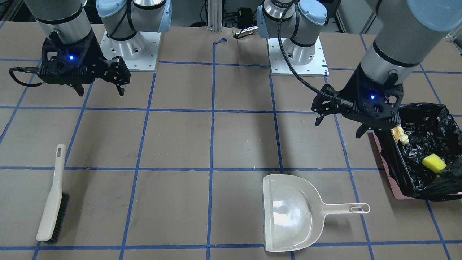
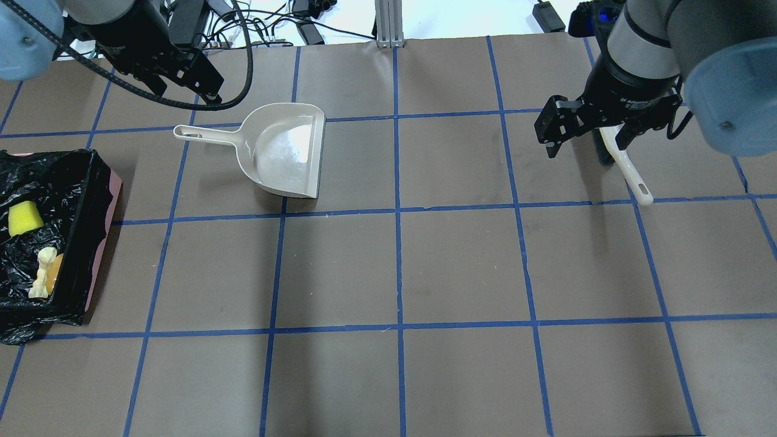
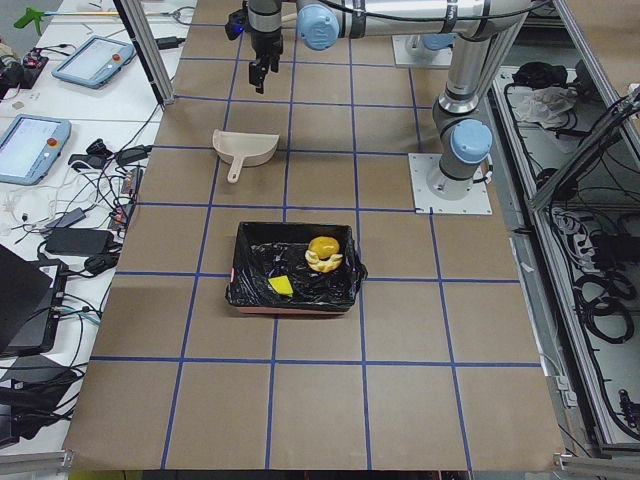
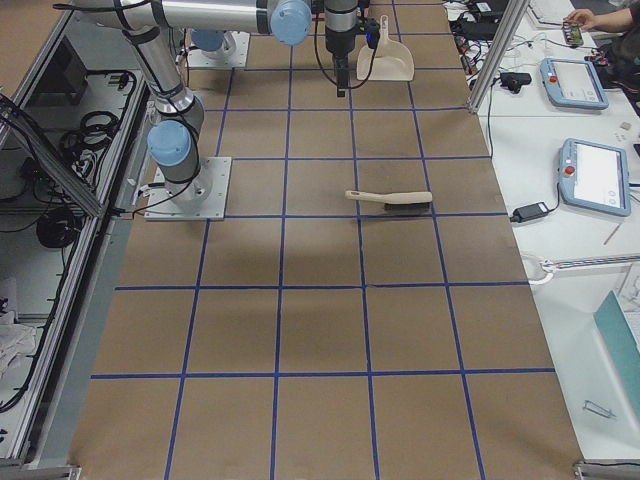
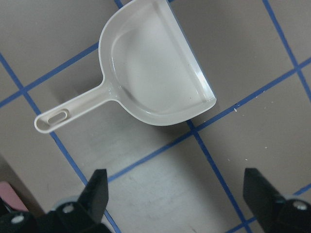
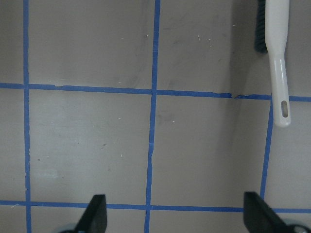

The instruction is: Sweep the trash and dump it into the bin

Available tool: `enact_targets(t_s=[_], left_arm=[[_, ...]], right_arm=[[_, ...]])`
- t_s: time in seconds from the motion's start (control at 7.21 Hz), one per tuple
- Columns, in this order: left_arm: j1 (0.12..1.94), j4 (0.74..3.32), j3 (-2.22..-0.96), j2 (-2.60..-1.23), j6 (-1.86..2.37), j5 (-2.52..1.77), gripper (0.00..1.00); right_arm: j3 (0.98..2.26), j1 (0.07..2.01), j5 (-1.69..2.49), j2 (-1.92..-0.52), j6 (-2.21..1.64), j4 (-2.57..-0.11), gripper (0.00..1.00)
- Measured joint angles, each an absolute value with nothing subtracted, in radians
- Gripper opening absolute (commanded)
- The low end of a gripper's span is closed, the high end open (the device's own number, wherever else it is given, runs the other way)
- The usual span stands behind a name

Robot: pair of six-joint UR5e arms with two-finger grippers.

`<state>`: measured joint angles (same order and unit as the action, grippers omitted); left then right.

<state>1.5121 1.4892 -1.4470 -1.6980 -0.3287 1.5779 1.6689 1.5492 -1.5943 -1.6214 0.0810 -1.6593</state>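
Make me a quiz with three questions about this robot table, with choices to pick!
1. The dustpan is: A empty, B full of water, C upside down.
2. The yellow wedge lies: A on the floor, B in the bin, C on the dustpan.
3. The bin's bag is: A white, B green, C black.
Answers: 1 A, its scoop shows only bare plastic. 2 B, it sits on the bag inside the pink box. 3 C, the crinkled liner is glossy black.
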Motion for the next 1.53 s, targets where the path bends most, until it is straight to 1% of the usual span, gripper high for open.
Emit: enact_targets(t_s=[0.42, 1.53], left_arm=[[1.593, 1.497, -1.501, -1.655, 0.002, 1.635, 1.0], [1.599, 1.51, -1.567, -1.609, 0.031, 1.642, 1.0]], right_arm=[[1.669, 1.549, -1.59, -1.619, 0.079, -1.665, 1.0], [1.67, 1.547, -1.605, -1.618, 0.068, -1.666, 1.0]])
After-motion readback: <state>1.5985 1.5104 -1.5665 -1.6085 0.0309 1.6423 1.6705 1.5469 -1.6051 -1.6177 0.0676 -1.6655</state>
